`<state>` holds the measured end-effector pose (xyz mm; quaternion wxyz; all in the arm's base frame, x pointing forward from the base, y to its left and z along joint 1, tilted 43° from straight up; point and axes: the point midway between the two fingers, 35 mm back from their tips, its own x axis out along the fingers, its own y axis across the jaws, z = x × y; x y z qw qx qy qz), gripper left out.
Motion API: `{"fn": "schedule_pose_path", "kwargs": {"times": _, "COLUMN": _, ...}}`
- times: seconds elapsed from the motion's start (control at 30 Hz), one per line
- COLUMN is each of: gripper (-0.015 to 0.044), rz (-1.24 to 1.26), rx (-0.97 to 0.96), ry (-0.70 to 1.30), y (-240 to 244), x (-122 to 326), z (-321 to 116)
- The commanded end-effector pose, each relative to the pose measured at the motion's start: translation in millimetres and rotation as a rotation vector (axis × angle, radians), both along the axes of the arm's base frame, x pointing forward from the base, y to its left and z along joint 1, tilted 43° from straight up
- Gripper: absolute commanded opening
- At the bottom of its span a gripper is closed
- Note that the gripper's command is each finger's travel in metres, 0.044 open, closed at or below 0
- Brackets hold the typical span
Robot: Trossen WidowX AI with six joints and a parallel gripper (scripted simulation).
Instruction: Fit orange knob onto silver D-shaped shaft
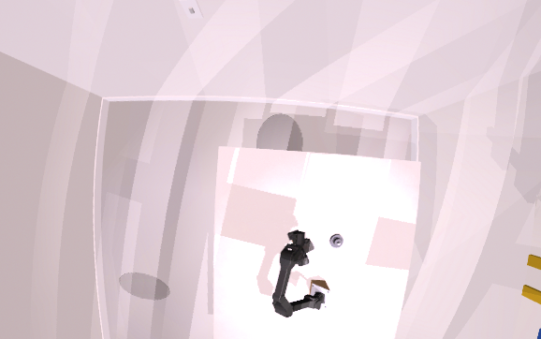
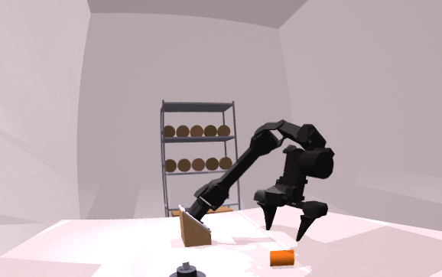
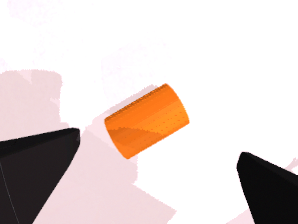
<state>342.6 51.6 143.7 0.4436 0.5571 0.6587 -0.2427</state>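
The orange knob [image 2: 281, 258] [image 3: 146, 121] lies on its side on the table. In the wrist view its long axis slants up to the right; its hole is not visible. In the top view the knob is hidden. The gripper [image 1: 307, 253] [image 2: 284, 235] [image 3: 160, 143] is open and empty, with its fingertips above the knob. In the wrist view the knob is between the fingers and a little beyond their tips, untouched. The dark round pedestal [image 1: 331, 243] [image 2: 187, 272] stands to the right of the gripper in the top view. Its silver shaft [image 2: 186, 265] points up, with nothing on it.
The arm's wedge-shaped wooden base block [image 1: 320, 284] [image 2: 196, 233] stands on the white table [image 1: 356, 197] [image 2: 115, 237]. A shelf rack [image 2: 199, 139] with round brown items stands behind the table. Shadows of the arm fall on the table.
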Motion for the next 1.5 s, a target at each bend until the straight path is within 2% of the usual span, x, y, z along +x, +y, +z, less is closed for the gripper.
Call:
{"fn": "schedule_pose_path", "kwargs": {"times": 0.0, "gripper": 0.0440, "rz": -0.689, "rx": -0.099, "ry": 0.448, "y": 5, "x": 4, "z": 1}}
{"fn": "schedule_pose_path", "kwargs": {"times": 0.1, "gripper": 0.0440, "rz": -0.787, "rx": -0.108, "ry": 0.502, "y": 5, "x": 4, "z": 2}}
{"fn": "schedule_pose_path", "kwargs": {"times": 0.67, "gripper": 0.0440, "rz": -0.788, "rx": -0.108, "ry": 0.503, "y": 5, "x": 4, "z": 2}}
{"fn": "schedule_pose_path", "kwargs": {"times": 0.83, "gripper": 0.0440, "rz": -0.788, "rx": -0.107, "ry": 0.503, "y": 20, "x": 7, "z": -15}}
{"fn": "schedule_pose_path", "kwargs": {"times": 1.47, "gripper": 0.0440, "rz": -0.787, "rx": -0.105, "ry": 0.502, "y": 35, "x": 11, "z": -31}}
